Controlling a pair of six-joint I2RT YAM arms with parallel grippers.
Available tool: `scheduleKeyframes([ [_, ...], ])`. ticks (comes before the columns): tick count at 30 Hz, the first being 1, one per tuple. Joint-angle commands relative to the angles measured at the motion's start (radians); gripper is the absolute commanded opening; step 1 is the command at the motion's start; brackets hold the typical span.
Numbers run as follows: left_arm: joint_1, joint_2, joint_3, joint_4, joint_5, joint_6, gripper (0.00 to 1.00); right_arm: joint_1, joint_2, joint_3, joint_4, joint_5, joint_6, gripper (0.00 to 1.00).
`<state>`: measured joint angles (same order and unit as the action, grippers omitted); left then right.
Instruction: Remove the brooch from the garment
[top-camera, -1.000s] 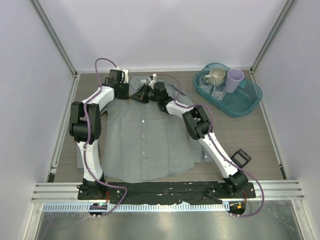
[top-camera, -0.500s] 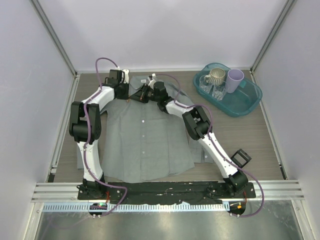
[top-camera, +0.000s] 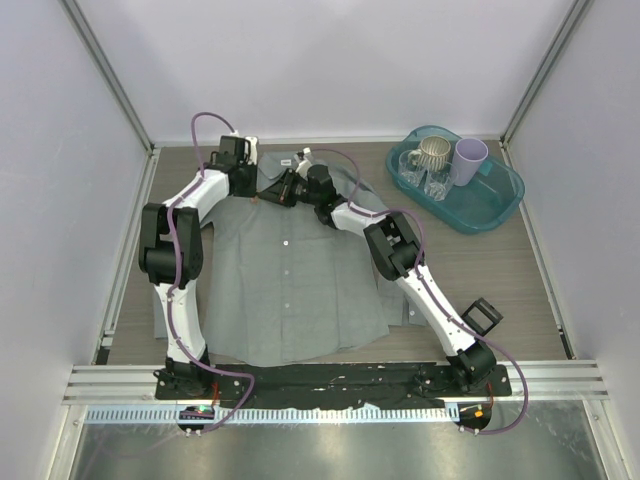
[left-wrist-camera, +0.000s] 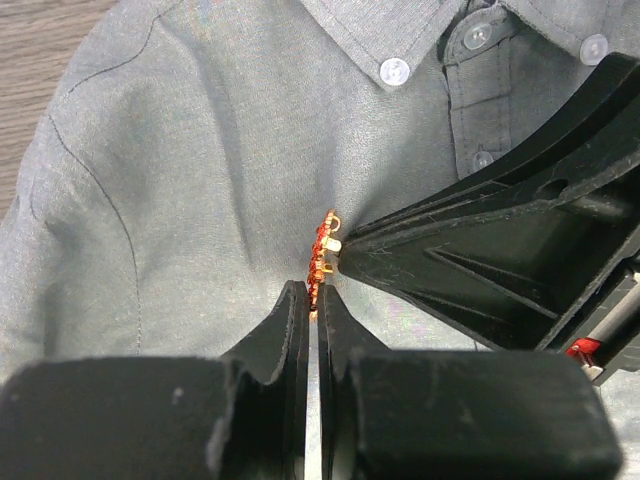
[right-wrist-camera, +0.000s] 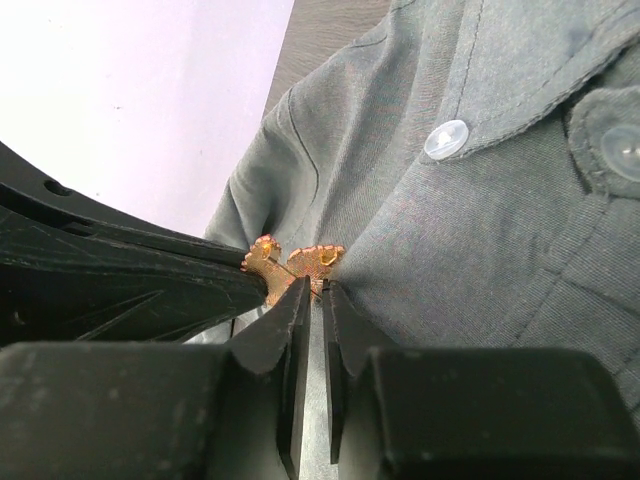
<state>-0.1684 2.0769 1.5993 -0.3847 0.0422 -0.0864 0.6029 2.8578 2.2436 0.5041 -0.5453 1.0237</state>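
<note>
Pale walls close in a wood-grain worktop (top-camera: 480, 270), and all the action sits at its 12 o'clock end. Start at your left claw (left-wrist-camera: 312, 300): it is pinched nearly to nothing, tips nipping the 6 o'clock edge of the brooch (left-wrist-camera: 322, 250), which stands edge-on to that camera. Your right claw (right-wrist-camera: 310, 292) comes in from 3 o'clock there. On its own camera it is clenched too, tips on the brooch's base under the two orange petals. So both claws have the same tiny piece, nose to nose.

Out from there, the brooch sits on the garment (top-camera: 290, 280) just below the collar, toward 9 o'clock of the button line, with the cloth drawn into creases around it.

Handling, as I read it: the pin is light, hard and thin-edged, probably slippery and easy to bend. The shirt is soft and will lift with it. Grip the solid base, not the petal rims, and expect the fabric to need holding down. At 2 o'clock a teal tray (top-camera: 492, 205) of cups stands well apart.
</note>
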Motion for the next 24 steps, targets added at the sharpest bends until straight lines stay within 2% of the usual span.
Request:
scheduleKeyframes([
  [1,-0.005,-0.009,0.051,-0.009,-0.028,-0.019,0.00,0.014,-0.057,-0.039,-0.009,0.007,-0.027,0.18],
  [9,-0.006,0.002,0.057,-0.020,-0.013,-0.022,0.00,0.008,-0.064,-0.049,-0.006,0.018,-0.028,0.32],
  [12,-0.006,0.000,0.054,-0.020,0.001,-0.026,0.00,0.005,-0.046,-0.016,-0.029,0.021,-0.033,0.32],
  [17,-0.008,-0.018,0.028,0.004,-0.005,-0.016,0.00,-0.003,-0.034,-0.030,0.022,0.018,0.035,0.24],
  [24,-0.010,-0.017,0.028,0.007,0.010,-0.016,0.00,-0.002,-0.020,0.005,-0.010,0.007,0.019,0.24],
])
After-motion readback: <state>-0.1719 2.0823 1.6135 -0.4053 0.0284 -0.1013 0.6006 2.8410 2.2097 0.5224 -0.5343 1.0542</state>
